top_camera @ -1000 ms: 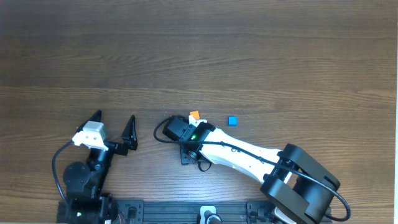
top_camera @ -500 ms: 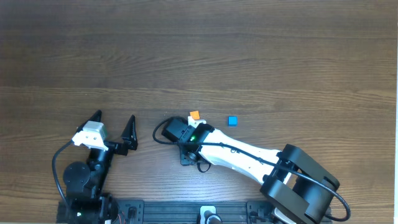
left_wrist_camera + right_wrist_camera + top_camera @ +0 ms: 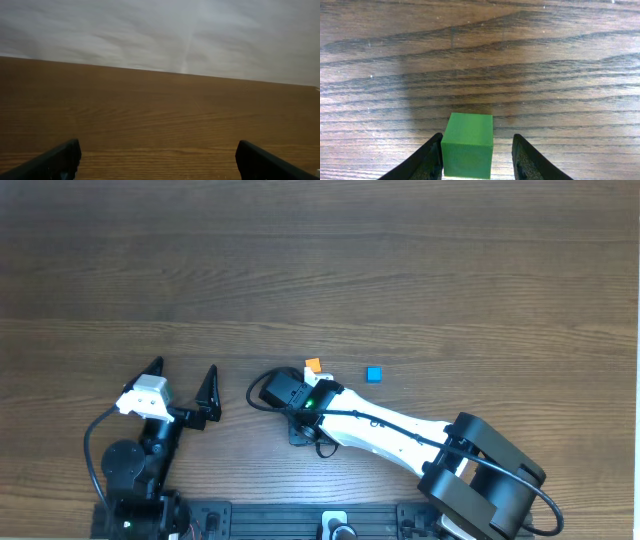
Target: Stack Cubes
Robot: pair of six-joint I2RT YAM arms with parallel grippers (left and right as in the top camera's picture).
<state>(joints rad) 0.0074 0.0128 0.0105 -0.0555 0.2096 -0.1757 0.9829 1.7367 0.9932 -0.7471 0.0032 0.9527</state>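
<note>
A green cube (image 3: pixel 468 144) rests on the wooden table (image 3: pixel 480 60) between the fingers of my right gripper (image 3: pixel 477 152). The gripper is open: one finger sits against the cube's side and a gap remains at the other. From above, the right gripper (image 3: pixel 299 402) is at the table's middle, and its wrist covers the green cube. An orange cube (image 3: pixel 313 365) lies just beyond it, and a blue cube (image 3: pixel 373 374) lies a little to the right. My left gripper (image 3: pixel 181 383) stands open near the front left, holding nothing, with its fingers (image 3: pixel 60 160) spread wide.
Bare wooden table (image 3: pixel 320 270) stretches behind the cubes and off to both sides. The right arm's white link (image 3: pixel 400 435) lies diagonally across the front right. A black rail (image 3: pixel 330 515) runs along the front edge.
The right gripper has shifted very slightly toward the front. The cubes and the left arm have not moved.
</note>
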